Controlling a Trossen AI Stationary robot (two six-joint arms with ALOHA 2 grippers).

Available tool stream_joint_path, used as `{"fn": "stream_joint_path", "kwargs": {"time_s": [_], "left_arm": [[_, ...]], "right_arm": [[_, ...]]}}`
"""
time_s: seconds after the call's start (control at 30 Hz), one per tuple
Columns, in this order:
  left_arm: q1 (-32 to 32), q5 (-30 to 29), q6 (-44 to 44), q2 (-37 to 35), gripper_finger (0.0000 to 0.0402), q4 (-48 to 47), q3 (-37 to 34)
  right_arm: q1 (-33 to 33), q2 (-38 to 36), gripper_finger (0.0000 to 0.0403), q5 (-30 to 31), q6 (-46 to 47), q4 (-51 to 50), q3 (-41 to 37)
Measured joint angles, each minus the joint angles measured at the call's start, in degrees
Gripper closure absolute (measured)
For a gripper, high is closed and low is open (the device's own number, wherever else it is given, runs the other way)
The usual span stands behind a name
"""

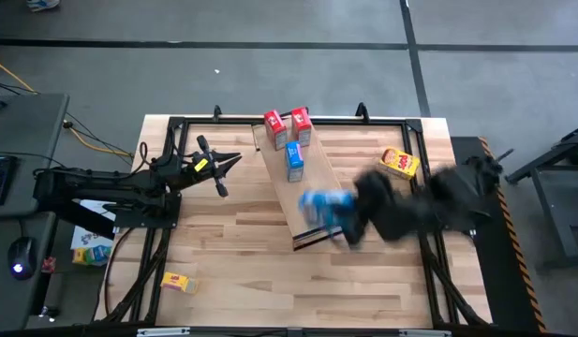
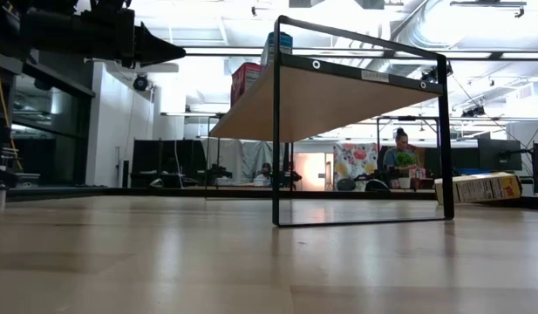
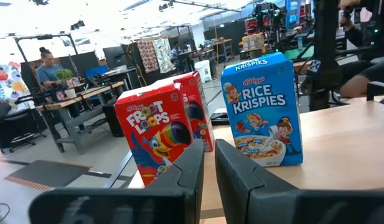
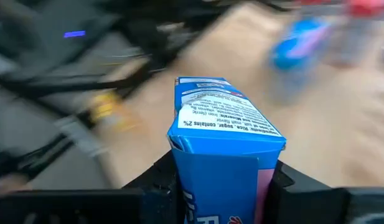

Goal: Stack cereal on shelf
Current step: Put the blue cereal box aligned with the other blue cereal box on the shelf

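We see a long wooden shelf [image 1: 307, 192] standing on the table [image 1: 232, 271], set at a slant across the middle. Two red cereal boxes [image 1: 288, 126] stand side by side at its far end. One blue cereal box [image 1: 294, 160] stands just in front of them, a little nearer to us.

The right gripper [image 1: 337, 217] is over the near end of the shelf. Its two fingers are squeezed on a second blue cereal box [image 4: 224, 152]. In the right wrist view the box sits upright between the fingers, with its top flap facing the camera. The box is clear above the shelf.

One yellow cereal box [image 1: 399, 163] lies on the table to the right of the shelf, well apart from it. Another yellow cereal box [image 1: 177, 280] lies near the table's front left corner.

The left gripper [image 1: 230, 159] waits to the left of the shelf. It holds nothing, and its fingers [image 3: 182, 171] are close together with only a thin gap. It points at the red boxes and the blue box.

In the room behind the table, a person [image 2: 400, 157] sits at a desk.
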Motion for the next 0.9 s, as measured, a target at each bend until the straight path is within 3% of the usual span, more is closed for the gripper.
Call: {"fn": "stream_joint_path", "kwargs": {"time_s": [0.1,0.23,0.4,0.67,0.9], "left_arm": [[0.0,0.0,0.0,0.0,0.0368,0.0,0.0],[0.0,0.0,0.0,0.0,0.0368,0.0,0.0],[0.0,0.0,-1.3,0.0,0.0368,-0.2,0.0],[0.0,0.0,-1.5,0.0,0.0368,-0.2,0.0],[0.0,0.0,-1.5,0.0,0.0368,-0.2,0.0]], "right_arm": [[-10.0,0.1,0.0293,-4.1,0.5,-7.5,1.2],[-21.6,-0.3,0.0293,-11.5,-4.7,-5.4,-2.8],[-31.6,1.3,0.0293,-18.7,-8.0,-6.5,-8.1],[-37.0,1.4,0.0293,-24.5,-10.5,-4.3,-19.8],[-37.1,1.3,0.0293,-26.2,-13.3,2.6,-23.1]]}}
